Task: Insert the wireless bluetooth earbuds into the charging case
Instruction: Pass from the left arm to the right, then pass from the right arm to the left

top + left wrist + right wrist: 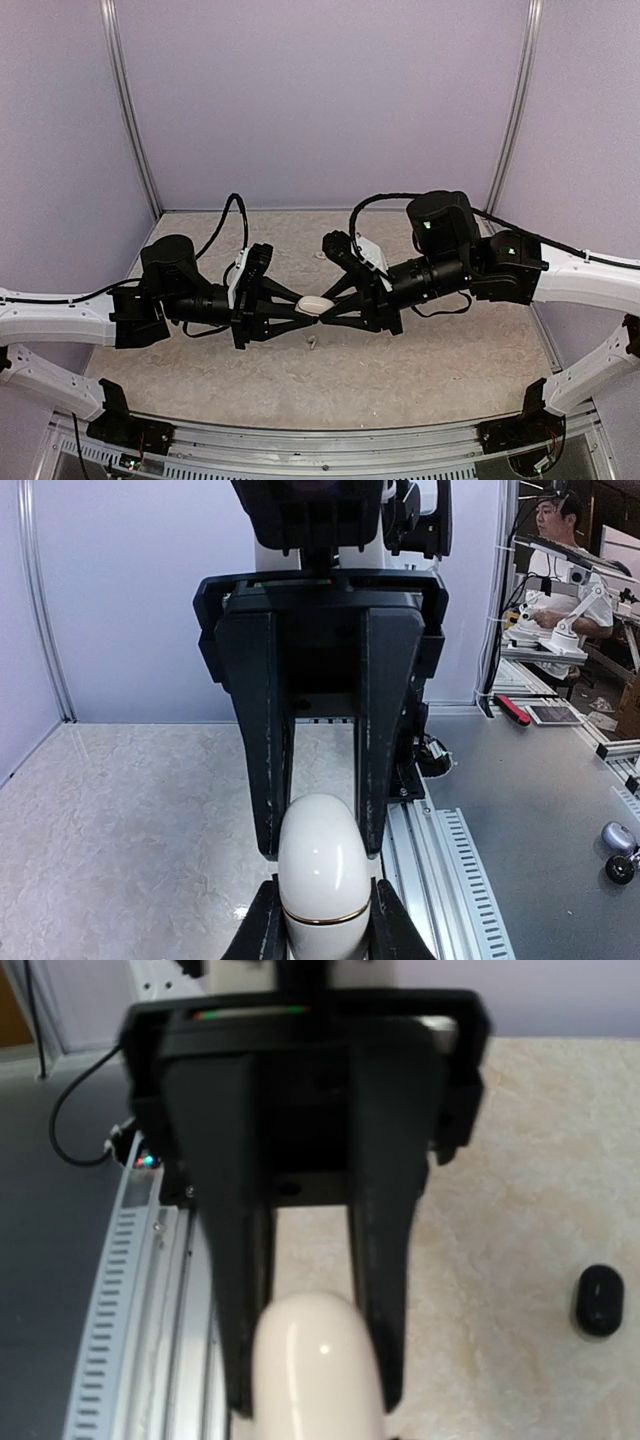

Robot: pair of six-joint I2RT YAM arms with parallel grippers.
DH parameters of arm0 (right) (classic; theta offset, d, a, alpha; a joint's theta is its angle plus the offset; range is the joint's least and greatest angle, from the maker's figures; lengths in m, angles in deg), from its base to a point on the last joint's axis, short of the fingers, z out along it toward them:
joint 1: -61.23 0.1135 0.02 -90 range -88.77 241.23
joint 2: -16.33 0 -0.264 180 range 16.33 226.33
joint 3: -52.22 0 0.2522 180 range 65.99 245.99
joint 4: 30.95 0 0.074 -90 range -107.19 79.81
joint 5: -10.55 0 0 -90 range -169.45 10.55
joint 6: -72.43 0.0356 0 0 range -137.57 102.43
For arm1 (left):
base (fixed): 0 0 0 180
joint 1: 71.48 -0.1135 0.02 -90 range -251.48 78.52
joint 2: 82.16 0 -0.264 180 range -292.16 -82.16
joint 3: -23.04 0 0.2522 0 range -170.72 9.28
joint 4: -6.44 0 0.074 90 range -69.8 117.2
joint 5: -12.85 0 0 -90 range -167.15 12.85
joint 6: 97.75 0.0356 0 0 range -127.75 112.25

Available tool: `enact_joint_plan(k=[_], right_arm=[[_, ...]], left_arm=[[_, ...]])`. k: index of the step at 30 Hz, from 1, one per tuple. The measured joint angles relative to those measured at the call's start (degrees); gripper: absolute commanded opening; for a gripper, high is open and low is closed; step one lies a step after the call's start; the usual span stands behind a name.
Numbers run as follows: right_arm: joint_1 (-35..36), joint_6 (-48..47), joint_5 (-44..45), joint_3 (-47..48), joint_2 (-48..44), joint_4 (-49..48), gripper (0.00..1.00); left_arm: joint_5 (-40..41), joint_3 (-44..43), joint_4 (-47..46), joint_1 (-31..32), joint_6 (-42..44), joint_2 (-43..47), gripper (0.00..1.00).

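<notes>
Left jaws, lowest in your left wrist view: fingers [262, 935] pinched firmly on the near end of the charging case [322, 875].

Surface [430, 370]: pale, mottled, spread beneath both arms. The case does not rest on it.

Right jaws, facing the left pair head-on: fingers [385, 730] flank the case's far end, close against its sides. You cannot tell from these views whether they grip it or merely bracket it.

Charging case: white, glossy, egg-shaped, closed, held in the air between the two wrists. Its long axis runs straight from one pair of jaws to the other. The gold seam [322, 917] sits toward the left end.

Black earbud [598, 1300]: loose on the surface, well apart from the case, on the side away from the arm bases.

Pale speck [312, 343]: on the surface below the case, toward the bases. Possibly a white earbud, too small to confirm.

Note for you: the buds lie down on the surface to either side of the jaws, and neither arm is clearly nearer. The case looks shut, so parting it along that axis likely comes first.
</notes>
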Motion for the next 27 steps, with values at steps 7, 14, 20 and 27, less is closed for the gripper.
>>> enact_joint_plan(k=[7,14,20,27], right_arm=[[0.0,-0.6,-0.9,0.6,0.1,1.2,0.05],[0.0,-0.6,-0.7,0.8,0.2,0.8,0.02],[-0.2,-0.5,-0.7,0.8,0.2,-0.3,0.01],[-0.2,0.0,-0.8,0.8,0.2,-1.9,0.01]], left_arm=[[0.4,0.0,0.3,0.2,0.3,0.0,0.28],[1.9,0.0,0.3,0.3,0.4,0.0,0.43],[2.9,0.0,0.3,0.3,0.3,0.0,0.45],[3.3,0.0,-1.2,0.3,0.0,-0.1,0.43]])
